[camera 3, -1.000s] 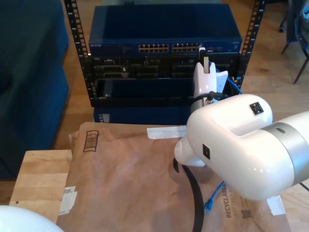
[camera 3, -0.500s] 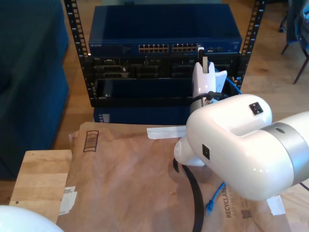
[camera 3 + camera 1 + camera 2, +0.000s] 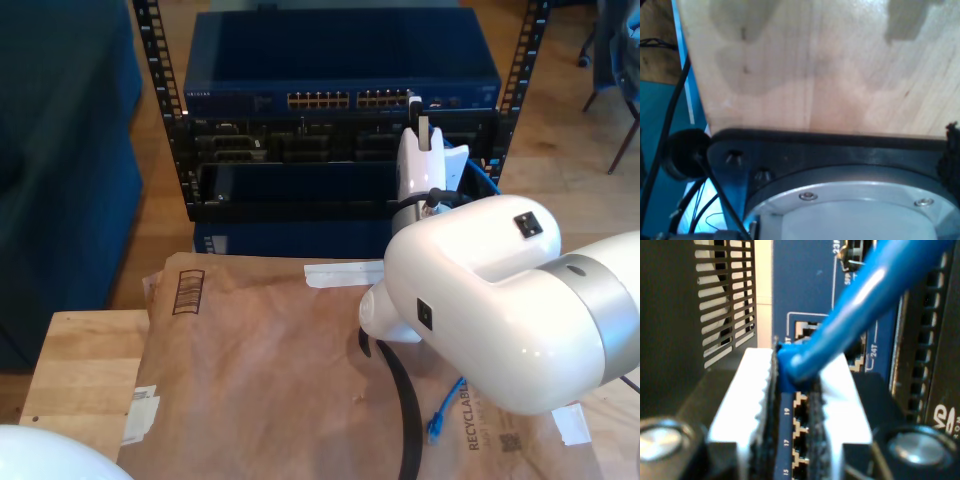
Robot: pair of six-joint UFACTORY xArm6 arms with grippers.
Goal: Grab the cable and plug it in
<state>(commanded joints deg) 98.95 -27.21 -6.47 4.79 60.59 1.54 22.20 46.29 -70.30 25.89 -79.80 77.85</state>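
Observation:
The bright blue cable point(image 3: 865, 295) ends in a small blue plug point(image 3: 789, 372). My second gripper point(image 3: 792, 362) is shut on that plug between its white fingers point(image 3: 747, 390), right in front of the numbered ports point(image 3: 799, 415) of the blue network switch. In the exterior view my second gripper point(image 3: 421, 112) is held up against the right end of the switch's port row point(image 3: 350, 100). The cable point(image 3: 487, 180) runs down behind the big white arm, and its loose end point(image 3: 440, 415) lies on the brown paper.
The blue switch point(image 3: 340, 60) sits on top of a black rack point(image 3: 300, 160) with perforated rails. Brown paper point(image 3: 260, 360) covers a wooden table point(image 3: 80, 370). A thick black printed curve point(image 3: 405, 400) crosses the paper. The first wrist view looks at bare wood point(image 3: 815, 65) and a black mounting plate point(image 3: 840, 145).
My second gripper has edged very slightly toward the switch face, still holding the plug. Everything else is as before.

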